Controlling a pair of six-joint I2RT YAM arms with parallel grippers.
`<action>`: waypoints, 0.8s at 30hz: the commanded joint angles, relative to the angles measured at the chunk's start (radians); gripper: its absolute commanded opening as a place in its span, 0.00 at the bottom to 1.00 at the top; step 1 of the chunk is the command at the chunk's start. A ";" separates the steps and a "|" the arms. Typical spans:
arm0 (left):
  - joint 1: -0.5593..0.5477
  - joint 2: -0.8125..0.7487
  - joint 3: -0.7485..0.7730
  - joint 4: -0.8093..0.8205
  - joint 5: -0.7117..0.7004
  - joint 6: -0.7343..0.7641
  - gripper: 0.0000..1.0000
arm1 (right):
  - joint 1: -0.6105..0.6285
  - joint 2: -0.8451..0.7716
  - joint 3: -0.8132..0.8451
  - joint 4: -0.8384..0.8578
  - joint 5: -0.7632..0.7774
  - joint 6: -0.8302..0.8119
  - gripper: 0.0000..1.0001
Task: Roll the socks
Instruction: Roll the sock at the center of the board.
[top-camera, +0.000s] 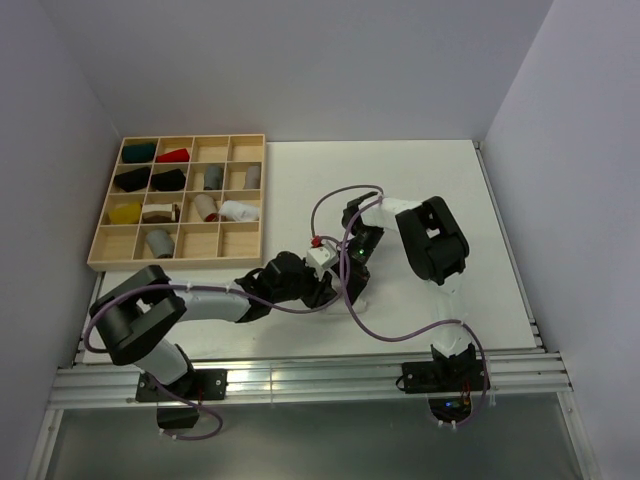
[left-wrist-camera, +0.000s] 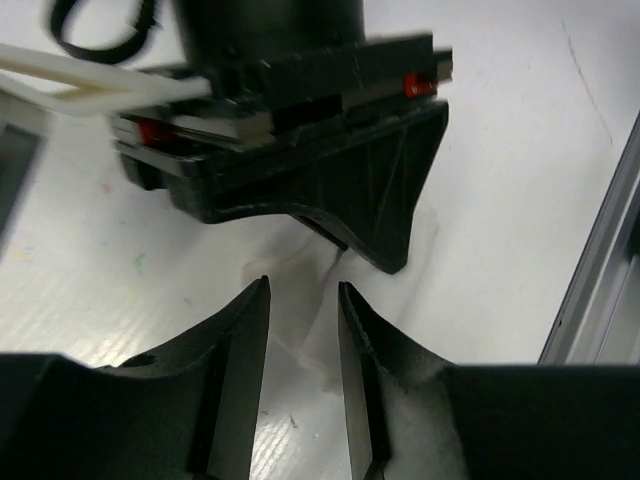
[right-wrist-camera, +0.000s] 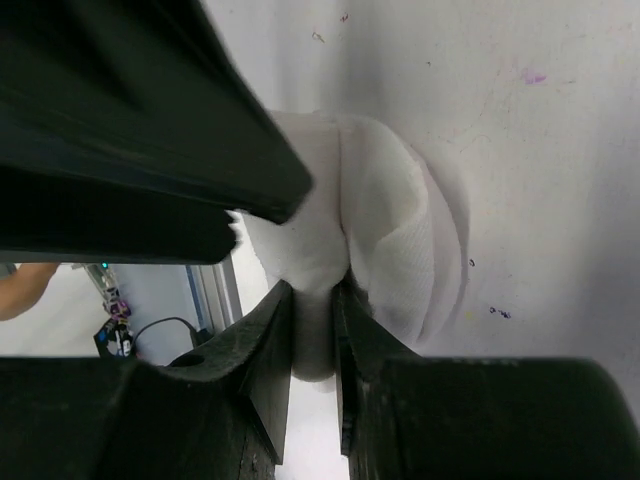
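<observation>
A white sock (right-wrist-camera: 390, 230) lies bunched in folds on the white table. My right gripper (right-wrist-camera: 312, 290) is shut on one fold of it, with the fabric pinched between both fingers. My left gripper (left-wrist-camera: 303, 288) faces it from the other side. Its jaws stand apart over the white sock (left-wrist-camera: 300, 335), whose fabric lies loose between them. From above, the left gripper (top-camera: 322, 290) and the right gripper (top-camera: 350, 275) meet at the table's middle and hide most of the sock. The right gripper's black body (left-wrist-camera: 300, 170) fills the top of the left wrist view.
A wooden compartment tray (top-camera: 100, 255) at the back left holds small rolled bundles in red, yellow, green, black, grey and white. An aluminium rail (top-camera: 300, 380) runs along the near edge. Purple cables (top-camera: 400, 335) loop over the table beside the right arm.
</observation>
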 joint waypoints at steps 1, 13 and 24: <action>-0.015 0.057 0.044 0.001 0.107 0.074 0.39 | -0.006 0.026 0.024 -0.007 0.042 -0.021 0.22; -0.026 0.085 0.043 0.067 0.201 0.039 0.44 | -0.008 0.035 0.035 -0.001 0.047 -0.006 0.21; -0.026 0.163 0.067 0.060 0.230 0.039 0.45 | -0.008 0.049 0.038 -0.003 0.046 -0.007 0.20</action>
